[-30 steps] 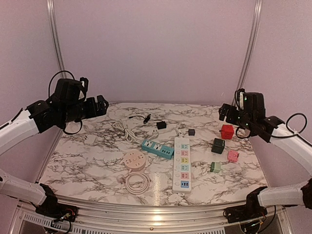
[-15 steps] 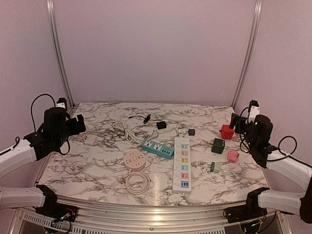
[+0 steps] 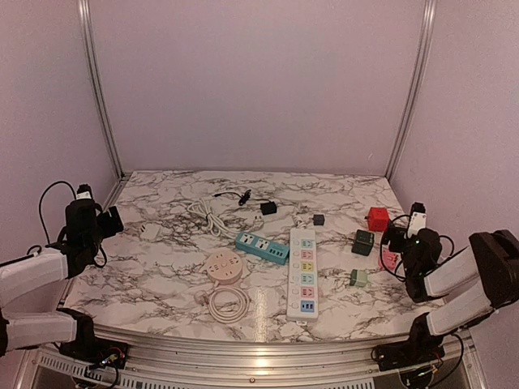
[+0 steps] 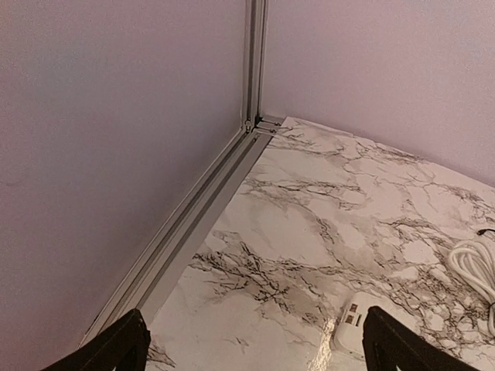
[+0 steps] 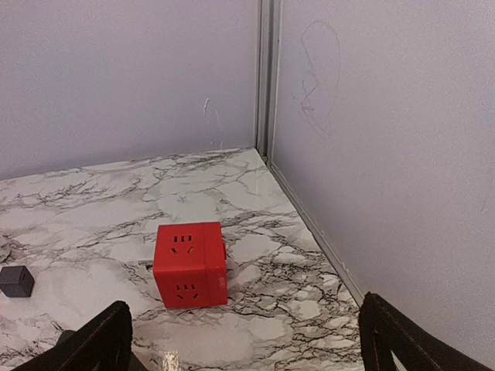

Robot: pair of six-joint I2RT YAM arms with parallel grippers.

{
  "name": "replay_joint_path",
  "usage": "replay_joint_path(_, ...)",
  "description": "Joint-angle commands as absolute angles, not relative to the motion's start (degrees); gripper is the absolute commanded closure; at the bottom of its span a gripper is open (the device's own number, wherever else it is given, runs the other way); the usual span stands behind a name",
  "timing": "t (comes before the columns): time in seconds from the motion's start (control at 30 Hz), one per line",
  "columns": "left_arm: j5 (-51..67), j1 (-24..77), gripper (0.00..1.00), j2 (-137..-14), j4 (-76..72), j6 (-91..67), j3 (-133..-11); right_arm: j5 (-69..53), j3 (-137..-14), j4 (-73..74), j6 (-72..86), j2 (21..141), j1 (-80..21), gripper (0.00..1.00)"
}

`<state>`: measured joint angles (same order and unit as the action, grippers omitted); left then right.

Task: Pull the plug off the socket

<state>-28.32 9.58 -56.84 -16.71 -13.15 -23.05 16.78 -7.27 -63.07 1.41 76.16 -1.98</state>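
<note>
**Left gripper (image 3: 112, 220) and right gripper (image 3: 395, 237) spread wide, nothing held**

Left gripper hovers well above the marble at the table's (image 3: 162, 284) left edge, fingers parted and bare. Its wrist view looks into the back-left corner, where a small white adapter (image 4: 362, 326) lies on the marble just ahead. Over on the right, the other gripper gapes just as wide and faces a red cube socket (image 5: 189, 263) that stands apart from it. Now the plug: a black plug (image 3: 268, 207) sits back-centre, just behind the blue power strip (image 3: 262, 247), well apart from both grippers. Whether its pins are seated cannot be told. A long white power strip (image 3: 302, 271) lies beside the blue one.
</note>
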Motion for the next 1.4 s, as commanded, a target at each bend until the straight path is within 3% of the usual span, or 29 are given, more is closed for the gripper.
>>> replay_joint_path(0.0,-25.0,4.4,0.01,-60.1,-25.8,-12.6,-20.5,13.6,-5.4,-86.2,-2.3,84.3,-1.7,0.02)
replay_joint_path(0.13,-24.4,1.4,0.01,-62.0,-32.8,-11.8,-17.7,10.2,-4.9,-98.9,-5.8,93.9,-2.8,0.02)
replay_joint_path(0.27,-23.0,0.9,0.01,-66.9,-47.7,-11.0,-12.9,10.7,-8.0,-89.8,-7.2,92.2,-4.6,0.02)
replay_joint_path(0.67,-19.2,1.5,0.01,-87.8,-75.0,-5.1,-12.6,13.5,-10.4,-85.8,-6.8,92.2,-4.8,0.02)
replay_joint_path(0.8,-18.3,1.6,0.01,-87.6,-74.1,-4.6,-13.0,11.3,-13.2,-79.2,-5.8,91.8,-3.6,0.02)
replay_joint_path(1.37,-16.3,1.7,0.01,-87.3,-72.5,-3.9,-13.6,10.0,-13.5,-78.9,-5.7,91.8,-3.1,0.01)
